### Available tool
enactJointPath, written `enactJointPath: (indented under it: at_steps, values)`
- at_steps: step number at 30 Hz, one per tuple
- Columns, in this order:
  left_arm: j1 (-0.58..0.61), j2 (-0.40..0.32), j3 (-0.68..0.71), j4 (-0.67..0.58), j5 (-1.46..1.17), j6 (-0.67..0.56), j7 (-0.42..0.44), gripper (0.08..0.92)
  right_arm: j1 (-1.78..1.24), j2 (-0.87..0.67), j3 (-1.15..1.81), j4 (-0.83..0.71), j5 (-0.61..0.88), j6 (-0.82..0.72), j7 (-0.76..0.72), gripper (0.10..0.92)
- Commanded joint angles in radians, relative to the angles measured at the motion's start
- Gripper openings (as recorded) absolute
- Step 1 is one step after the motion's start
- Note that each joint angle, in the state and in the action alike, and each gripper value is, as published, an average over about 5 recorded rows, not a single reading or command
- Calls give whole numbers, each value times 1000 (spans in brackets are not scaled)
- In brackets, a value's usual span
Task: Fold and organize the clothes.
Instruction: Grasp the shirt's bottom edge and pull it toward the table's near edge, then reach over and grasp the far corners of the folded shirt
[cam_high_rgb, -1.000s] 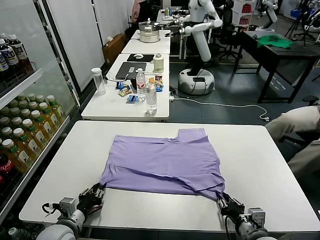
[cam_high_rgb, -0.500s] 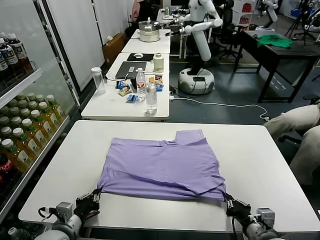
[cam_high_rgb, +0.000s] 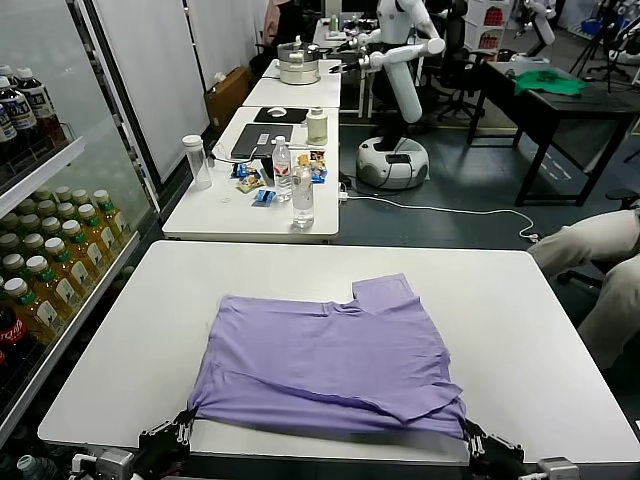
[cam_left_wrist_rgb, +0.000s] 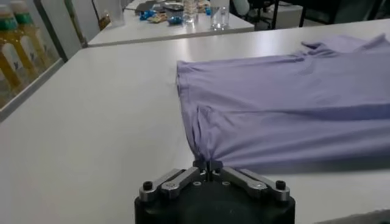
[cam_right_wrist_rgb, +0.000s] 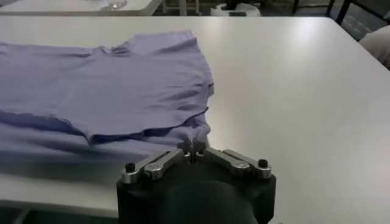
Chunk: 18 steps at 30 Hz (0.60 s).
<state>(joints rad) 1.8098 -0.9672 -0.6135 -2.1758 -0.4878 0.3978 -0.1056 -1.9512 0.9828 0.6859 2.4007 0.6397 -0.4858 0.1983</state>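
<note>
The clothes are one lavender T-shirt, folded across and lying flat on the white table, its near edge close to the table's front edge. My left gripper sits at the shirt's near left corner, fingers shut and pinching the fabric. The left gripper shows its jaws together on the bunched corner. At the near right corner my right gripper pinches the cloth the same way. The right gripper has its jaws together on the hem. One sleeve sticks out at the far side.
A second white table beyond carries water bottles, snacks and a laptop. A drinks fridge stands at the left. Another robot and a black table with a green cloth are far back. A seated person's legs are at the right.
Both grippers have drawn back toward the table's front edge, dragging the T-shirt with them; it now lies nearer to me and flatter.
</note>
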Motion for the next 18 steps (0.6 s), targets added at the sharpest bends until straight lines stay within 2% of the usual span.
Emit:
enactJointPath:
  at_steps: [1,6,10,13,18]
  values:
    - [25,8,-66,-20,-43,-28,10,189,-39,6,3,40,-50,-3,-4,314]
    - [-5,21,-165,-100,-128,-27,19,336,59,-36,91,65,25,-9,5,461]
    - [-121,37,-179,-85,-162,-23,30,448,334,-51,25,-11,68,-42,38,573]
    - [-267,54,-126,-3,-163,-10,45,534,617,-36,-126,-141,69,-78,72,660]
    - [-546,77,5,200,-158,23,99,682,982,21,-368,-396,64,-92,95,788]
